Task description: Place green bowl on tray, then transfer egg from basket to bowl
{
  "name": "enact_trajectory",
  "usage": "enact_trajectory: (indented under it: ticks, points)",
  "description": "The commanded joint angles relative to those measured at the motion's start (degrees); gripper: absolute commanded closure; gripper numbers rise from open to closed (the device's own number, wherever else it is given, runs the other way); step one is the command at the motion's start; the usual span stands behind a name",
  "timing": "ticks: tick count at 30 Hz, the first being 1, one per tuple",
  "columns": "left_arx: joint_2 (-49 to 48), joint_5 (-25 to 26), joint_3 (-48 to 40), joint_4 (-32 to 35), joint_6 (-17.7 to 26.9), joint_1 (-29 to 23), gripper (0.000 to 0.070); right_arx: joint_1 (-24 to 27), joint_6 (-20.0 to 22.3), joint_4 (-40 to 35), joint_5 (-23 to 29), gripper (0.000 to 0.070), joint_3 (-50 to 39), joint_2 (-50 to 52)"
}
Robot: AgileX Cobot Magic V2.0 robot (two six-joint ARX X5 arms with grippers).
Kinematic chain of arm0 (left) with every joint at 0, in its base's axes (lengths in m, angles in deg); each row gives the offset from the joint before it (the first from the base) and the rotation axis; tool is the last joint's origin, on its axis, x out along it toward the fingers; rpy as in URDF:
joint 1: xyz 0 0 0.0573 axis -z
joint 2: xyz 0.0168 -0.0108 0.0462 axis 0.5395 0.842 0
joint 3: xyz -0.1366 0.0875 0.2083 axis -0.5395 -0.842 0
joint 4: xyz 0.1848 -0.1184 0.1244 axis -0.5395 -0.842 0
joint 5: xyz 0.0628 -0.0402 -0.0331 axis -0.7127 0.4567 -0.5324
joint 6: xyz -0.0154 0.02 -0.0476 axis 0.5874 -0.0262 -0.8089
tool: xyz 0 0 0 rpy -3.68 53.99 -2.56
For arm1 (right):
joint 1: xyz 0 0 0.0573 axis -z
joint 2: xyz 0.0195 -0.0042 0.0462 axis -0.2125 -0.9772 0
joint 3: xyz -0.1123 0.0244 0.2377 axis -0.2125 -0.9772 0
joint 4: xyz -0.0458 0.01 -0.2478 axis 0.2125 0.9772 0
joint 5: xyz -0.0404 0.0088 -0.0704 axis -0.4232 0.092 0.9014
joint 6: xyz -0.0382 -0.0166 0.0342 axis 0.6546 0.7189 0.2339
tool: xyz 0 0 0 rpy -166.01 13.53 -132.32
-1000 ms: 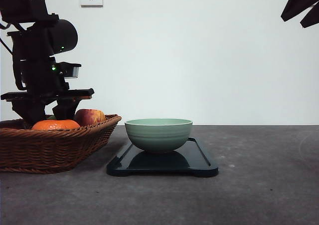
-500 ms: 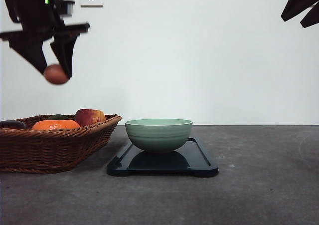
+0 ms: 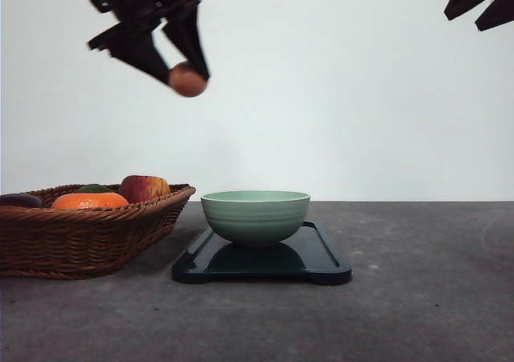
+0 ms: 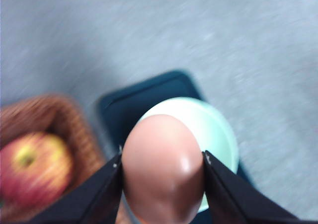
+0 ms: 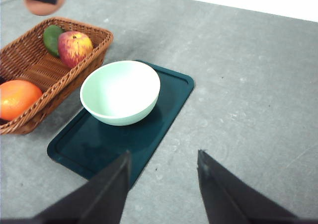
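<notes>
The left gripper (image 3: 187, 75) pinches a smooth brown egg (image 3: 188, 79) between its black fingertips, high in the air, up and to the left of the pale sage-green ceramic bowl (image 3: 255, 215). That bowl sits on the dark glossy rectangular tray (image 3: 321, 259), just beside the brown woven wicker basket (image 3: 84, 237) holding a red apple (image 3: 144, 188) and an orange fruit (image 3: 89, 201). In the blurred left wrist view the egg seems to hang over the bowl's near edge. The right gripper (image 5: 164, 172) is raised to the right, fingers spread and empty.
</notes>
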Motion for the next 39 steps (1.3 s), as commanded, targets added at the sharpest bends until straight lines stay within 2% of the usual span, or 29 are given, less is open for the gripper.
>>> enact_trajectory:
  ticks: [1, 5, 20, 39]
  points:
    - [1.68, -0.89, 1.41, 1.56, -0.27, 1.25, 0.0483, -0.29, 0.44, -0.64, 0.24, 0.0443, 0.22, -0.33]
    - [4.07, -4.38, 1.41, 3.5, -0.22, 4.0, 0.0483, -0.29, 0.44, -0.64, 0.22, 0.0443, 0.22, -0.33]
    - [16.5, -8.34, 1.41, 10.89, -0.52, 9.61, 0.0482, -0.29, 0.44, -0.45, 0.15, 0.0443, 0.22, -0.33]
    - [24.37, -9.91, 1.41, 12.97, -1.18, 10.07, 0.0482, -0.29, 0.4, -0.4, -0.15, 0.0443, 0.22, -0.33]
